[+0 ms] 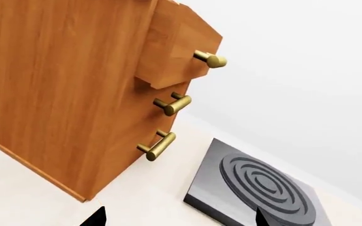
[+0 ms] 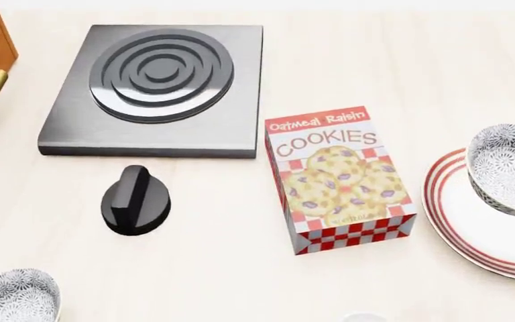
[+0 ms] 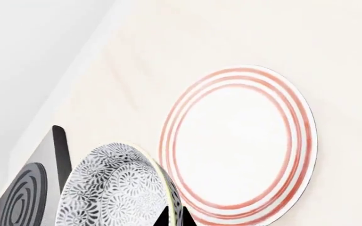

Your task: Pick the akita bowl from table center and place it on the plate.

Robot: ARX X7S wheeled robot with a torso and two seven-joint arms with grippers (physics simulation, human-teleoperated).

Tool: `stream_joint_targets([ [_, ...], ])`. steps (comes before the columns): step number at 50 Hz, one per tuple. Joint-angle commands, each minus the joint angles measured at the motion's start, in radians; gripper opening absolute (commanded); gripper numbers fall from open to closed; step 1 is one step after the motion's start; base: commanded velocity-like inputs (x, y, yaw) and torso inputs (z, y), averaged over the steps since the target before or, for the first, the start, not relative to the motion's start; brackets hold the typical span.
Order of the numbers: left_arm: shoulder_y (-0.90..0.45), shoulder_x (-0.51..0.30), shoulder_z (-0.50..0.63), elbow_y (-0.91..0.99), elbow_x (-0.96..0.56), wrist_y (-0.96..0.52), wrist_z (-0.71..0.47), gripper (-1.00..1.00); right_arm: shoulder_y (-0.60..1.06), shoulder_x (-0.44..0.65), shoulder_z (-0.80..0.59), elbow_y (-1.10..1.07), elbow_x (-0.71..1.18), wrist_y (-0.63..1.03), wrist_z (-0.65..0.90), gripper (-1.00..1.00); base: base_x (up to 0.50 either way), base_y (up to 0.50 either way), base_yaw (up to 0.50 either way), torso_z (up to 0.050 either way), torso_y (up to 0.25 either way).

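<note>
In the head view, the akita bowl (image 2: 511, 168) and the plate (image 2: 450, 215) are cut by the right edge. A second bowl (image 2: 11, 296) is clipped at the bottom-left corner. The right gripper's fingers (image 3: 168, 217) barely show, grip unclear.

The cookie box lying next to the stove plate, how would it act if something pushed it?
The cookie box looks like thin cardboard, so probably light and easily dented. It lies flat on its broad back, so a push should slide it across the smooth table rather than tip it.

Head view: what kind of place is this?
Likely a simulated kitchen counter: a hotplate with its knob, a cookie box, speckled bowls, a red-ringed plate, and a wooden drawer cabinet beside it.
</note>
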Motion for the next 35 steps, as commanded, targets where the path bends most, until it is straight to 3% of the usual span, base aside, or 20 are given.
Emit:
stream_joint_targets([
  [1, 0.005, 0.016, -0.035, -0.020, 0.003, 0.046, 0.023, 1.00, 0.079, -0.028, -0.026, 0.150, -0.079, -0.064, -0.148, -1.00, 0.00, 0.00, 0.00, 0.000, 0.000],
  [14, 0.021, 0.011, -0.028, -0.003, 0.051, 0.082, 0.029, 1.00, 0.127, -0.040, -0.070, 0.248, -0.144, -0.093, -0.228, -1.00, 0.00, 0.00, 0.00, 0.000, -0.038],
  [16, 0.018, 0.012, -0.046, -0.007, -0.015, 0.064, 0.028, 1.00, 0.130, -0.040, -0.071, 0.250, -0.145, -0.094, -0.230, -1.00, 0.00, 0.00, 0.00, 0.003, -0.228],
  [35, 0.010, 0.007, -0.043, -0.014, -0.023, 0.060, 0.012, 1.00, 0.194, -0.040, -0.108, 0.342, -0.200, -0.126, -0.289, -1.00, 0.00, 0.00, 0.00, 0.000, 0.000],
])
